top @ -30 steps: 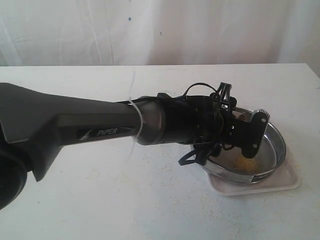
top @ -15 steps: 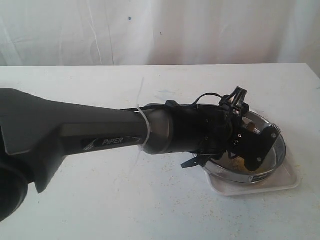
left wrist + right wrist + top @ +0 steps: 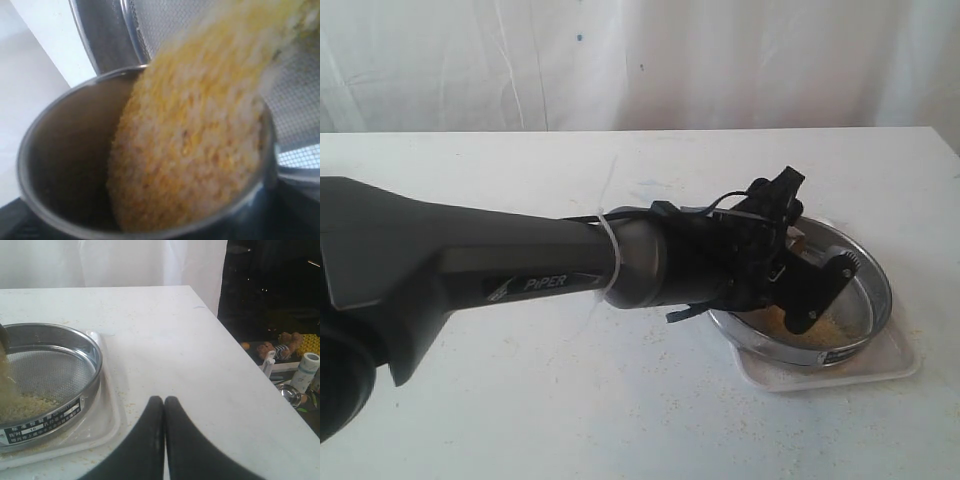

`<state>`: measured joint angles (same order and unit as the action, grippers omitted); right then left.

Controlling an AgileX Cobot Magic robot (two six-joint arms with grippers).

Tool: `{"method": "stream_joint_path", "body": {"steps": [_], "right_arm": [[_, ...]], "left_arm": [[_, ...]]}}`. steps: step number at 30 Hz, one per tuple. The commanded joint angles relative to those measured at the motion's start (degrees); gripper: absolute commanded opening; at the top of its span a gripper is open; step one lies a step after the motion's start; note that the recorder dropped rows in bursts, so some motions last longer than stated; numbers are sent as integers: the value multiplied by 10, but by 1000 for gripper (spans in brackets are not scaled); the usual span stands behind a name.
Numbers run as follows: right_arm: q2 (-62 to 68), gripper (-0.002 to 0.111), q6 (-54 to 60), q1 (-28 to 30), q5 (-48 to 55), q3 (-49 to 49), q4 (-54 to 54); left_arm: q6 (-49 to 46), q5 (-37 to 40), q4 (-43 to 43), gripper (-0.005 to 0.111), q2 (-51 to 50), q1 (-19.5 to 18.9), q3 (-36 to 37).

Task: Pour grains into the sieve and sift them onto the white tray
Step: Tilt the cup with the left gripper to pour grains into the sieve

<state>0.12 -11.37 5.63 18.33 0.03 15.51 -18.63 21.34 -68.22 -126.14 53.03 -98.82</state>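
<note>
Left wrist has rolled further over the last second, and the left gripper (image 3: 820,292) now stands steeply tilted over the wide round steel-rimmed sieve (image 3: 882,300). The small heap of fine yellow grains (image 3: 825,325) inside has spread into a wider band along the sieve's near wall.

Wrist view: the small polished steel cup (image 3: 70,150) is tipped well over, and grains slide in a blurred stream past its lip onto the mesh. A fair share is still banked against the cup's lower wall.

Left fingers are visible around the cup. Since it rides tilted in mid-air, I judge them clamped on it.

Right gripper (image 3: 164,440) hangs over the white worktop (image 3: 520,400) just beside the tray, fingers pressed together on nothing.

The sieve sits on the flat white rectangular tray (image 3: 895,365), toward the worktop's right edge.

Judgement: the pour is under way but not finished (more tilt is likely needed to empty the cup). Sifting has not begun.
</note>
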Motion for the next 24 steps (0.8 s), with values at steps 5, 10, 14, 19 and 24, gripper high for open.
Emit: {"method": "stream_joint_path", "body": {"steps": [5,10,14,19,24], "right_arm": [[-1,0,0,0,-4,0,4],[-1,0,0,0,-4,0,4],[-1,0,0,0,-4,0,4],[-1,0,0,0,-4,0,4],[-1,0,0,0,-4,0,4]], "left_arm": [[2,39,-86,0,5,2,-6],[2,39,-137,0,5,5,-6],[-21,39,-167,0,5,5,-6],[-133,38,-180,0,5,5,-6],[-150,38,-262,0,5,5,-6]]}}
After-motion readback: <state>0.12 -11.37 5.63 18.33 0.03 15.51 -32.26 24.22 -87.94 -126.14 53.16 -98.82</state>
